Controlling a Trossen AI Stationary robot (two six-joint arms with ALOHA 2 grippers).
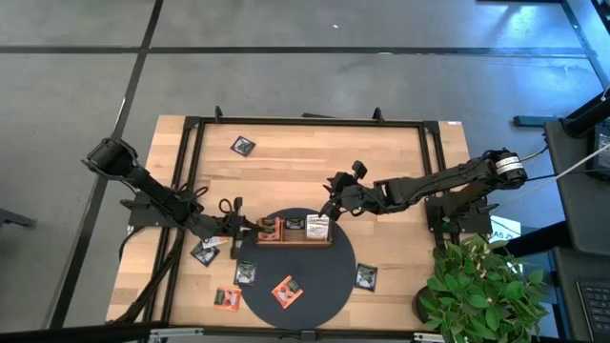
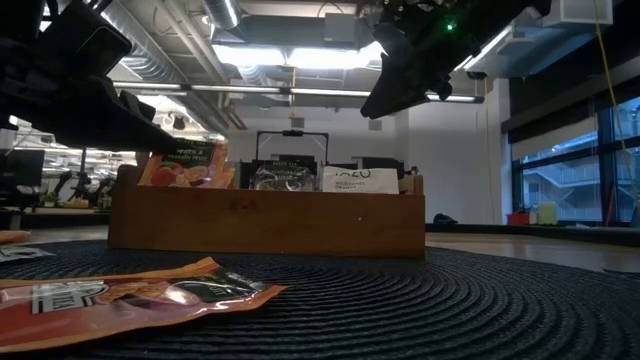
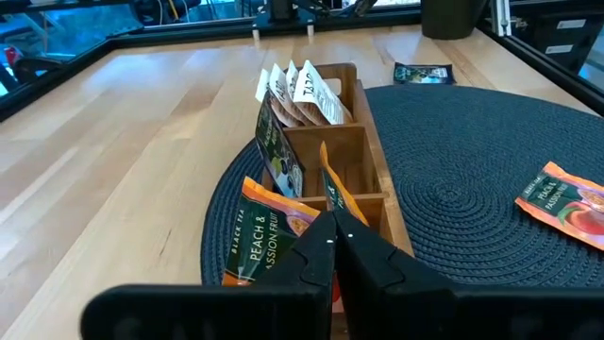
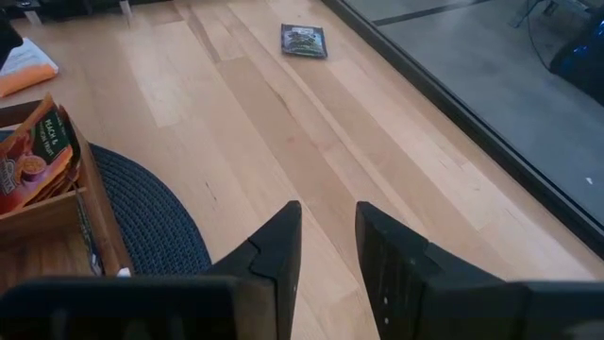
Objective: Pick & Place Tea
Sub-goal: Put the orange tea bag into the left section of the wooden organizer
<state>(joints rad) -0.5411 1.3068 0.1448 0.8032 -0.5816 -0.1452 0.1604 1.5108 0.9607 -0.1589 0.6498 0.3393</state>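
The long brown wooden three-compartment tray (image 1: 294,231) sits at the centre of the high view, on the upper part of the round dark grey woven mat (image 1: 329,276). The left gripper (image 1: 237,227) is at the tray's left end, its fingers (image 3: 326,247) pinched shut on an orange-red flat tea sachet (image 3: 266,236) poised over the end compartment, so the placing step looks to be in hand. The next move calls for lowering and letting go. The right gripper (image 1: 333,208) hovers high above the bare tabletop just beyond the tray's right end, fingers (image 4: 278,253) partly apart and empty. Loose sachets (image 1: 287,291) lie on the mat and the pale wooden tabletop (image 1: 286,162).
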